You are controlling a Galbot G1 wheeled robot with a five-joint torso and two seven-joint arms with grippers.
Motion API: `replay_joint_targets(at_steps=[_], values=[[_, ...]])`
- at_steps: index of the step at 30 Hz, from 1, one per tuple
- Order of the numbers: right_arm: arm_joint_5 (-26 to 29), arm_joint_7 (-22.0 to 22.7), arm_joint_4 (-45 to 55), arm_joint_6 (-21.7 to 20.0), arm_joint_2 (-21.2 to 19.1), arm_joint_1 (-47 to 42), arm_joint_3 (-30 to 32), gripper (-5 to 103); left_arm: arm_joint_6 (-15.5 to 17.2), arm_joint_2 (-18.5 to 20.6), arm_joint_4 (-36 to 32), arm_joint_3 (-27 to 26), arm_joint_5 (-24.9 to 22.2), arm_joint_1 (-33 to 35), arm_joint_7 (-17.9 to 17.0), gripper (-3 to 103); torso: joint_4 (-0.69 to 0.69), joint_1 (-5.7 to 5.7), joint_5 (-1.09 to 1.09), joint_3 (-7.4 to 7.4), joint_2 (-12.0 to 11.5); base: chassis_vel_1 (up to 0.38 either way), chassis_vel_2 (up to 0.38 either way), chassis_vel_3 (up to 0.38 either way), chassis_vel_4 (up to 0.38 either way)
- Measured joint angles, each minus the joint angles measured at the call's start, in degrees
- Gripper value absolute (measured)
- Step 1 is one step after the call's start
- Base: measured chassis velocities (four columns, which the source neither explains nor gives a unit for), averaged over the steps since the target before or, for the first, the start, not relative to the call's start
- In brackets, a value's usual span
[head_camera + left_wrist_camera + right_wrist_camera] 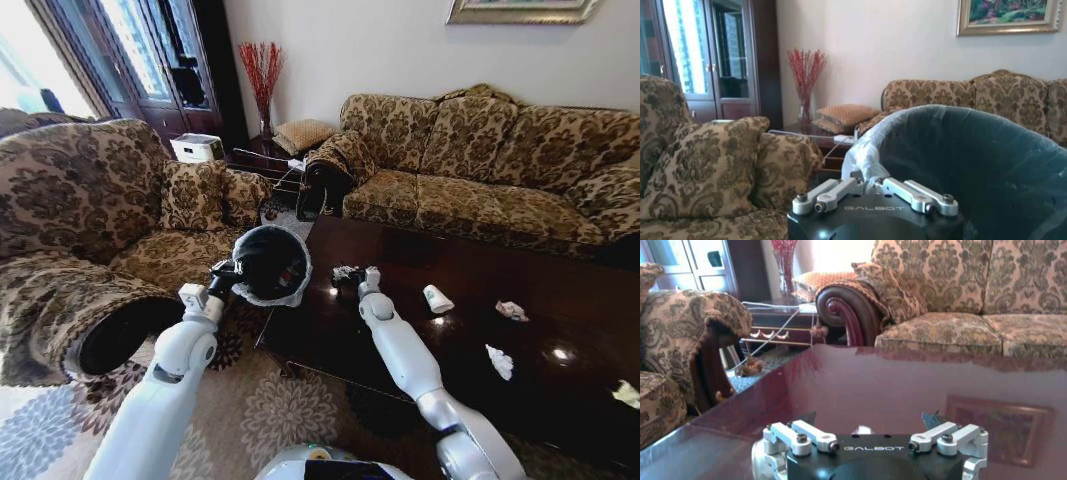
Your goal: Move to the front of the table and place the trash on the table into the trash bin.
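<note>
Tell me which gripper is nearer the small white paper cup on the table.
Right. The right gripper sits over the dark wooden table, left of the small white paper cup; the left gripper holds the black trash bin off the table's edge.

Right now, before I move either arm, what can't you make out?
Contents of the round black bag-lined trash bin: too dark, head view.
Whether the right hand touches the crumpled white paper wad: too small, head view.
Glossy dark wooden table's right end: cut by head view's edge.
</note>
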Motion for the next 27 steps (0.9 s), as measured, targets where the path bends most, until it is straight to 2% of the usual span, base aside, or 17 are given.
replay_joint_targets(at_steps=[4, 6, 9, 10, 13, 15, 17, 18, 22, 23, 26, 27], values=[[1.01, -1.73, -0.18, -0.1, -0.66, -0.64, 0.9, 98, 0.34, 0.22, -0.31, 0.19, -0.97, -0.11, 0.01, 3, 0.01, -0.01, 0.0, 0.0, 0.0, 0.0, 0.0, 0.0, 0.0], [1.21, -2.26, -0.19, -0.1, -0.82, -0.8, 1.04, 94, 0.39, 0.25, -0.4, 0.15, -1.1, -0.08, 0.02, 3, 0.01, -0.01, 0.0, -0.01, 0.0, 0.0, 0.0, 0.0, 0.0], [1.5, -3.37, -0.24, -0.12, -1.18, -1.04, 1.13, 83, 0.46, 0.14, -0.69, -0.01, -1.5, 0.25, -0.03, 3, 0.01, 0.0, 0.0, 0.0, 0.0, 0.0, 0.0, 0.0, 0.0], [1.5, -3.37, -0.24, -0.12, -1.18, -1.04, 1.13, 83, 0.46, 0.14, -0.69, -0.01, -1.5, 0.25, -0.03, 3, 0.01, 0.0, 0.0, 0.0, 0.0, 0.0, 0.0, 0.0, 0.0], [1.43, -3.96, -0.64, -0.22, -1.22, -1.04, 1.15, 66, 0.55, -0.02, -1.22, -0.03, -1.72, 0.39, -0.03, 3, 0.02, -0.01, 0.0, -0.01, 0.0, 0.0, 0.0, 0.0, 0.0], [1.23, -4.26, -0.74, -0.24, -1.21, -1.05, 1.13, 66, 0.58, -0.03, -1.32, -0.04, -1.73, 0.39, -0.03, 3, 0.02, -0.01, 0.0, -0.01, 0.0, 0.0, 0.0, 0.0, 0.0], [0.84, -5.04, -0.9, -0.24, -1.1, -1.06, 1.1, 55, 0.71, -0.04, -1.45, -0.03, -1.79, 0.37, -0.03, 3, 0.02, -0.01, 0.0, -0.01, 0.0, 0.0, 0.0, 0.0, 0.0], [0.84, -5.04, -0.9, -0.24, -1.1, -1.06, 1.1, 55, 0.71, -0.04, -1.45, -0.03, -1.79, 0.37, -0.03, 3, 0.02, -0.01, 0.0, -0.01, 0.0, 0.0, 0.0, 0.0, 0.0], [0.84, -5.41, -1.42, -0.24, -0.43, -0.99, 1.12, 33, 0.87, -0.18, -1.76, -0.02, -1.99, 0.4, -0.03, 3, 0.02, -0.01, 0.0, -0.01, 0.01, 0.0, 0.0, 0.0, 0.0], [0.84, -5.41, -1.42, -0.24, -0.43, -0.99, 1.12, 33, 0.87, -0.18, -1.76, -0.02, -1.99, 0.4, -0.03, 3, 0.02, -0.01, 0.0, -0.01, 0.01, 0.0, 0.0, 0.0, 0.0], [0.84, -5.57, -1.56, -0.23, -0.31, -1.03, 1.27, 18, 0.94, -0.12, -2.13, -0.11, -2.14, 0.5, 0.0, 3, 0.02, -0.01, -0.01, -0.02, 0.01, 0.0, 0.0, 0.0, 0.0], [0.84, -5.57, -1.56, -0.23, -0.31, -1.03, 1.27, 18, 0.94, -0.12, -2.13, -0.11, -2.14, 0.5, 0.0, 3, 0.02, -0.01, -0.01, -0.02, 0.01, 0.0, 0.0, 0.0, 0.0]])
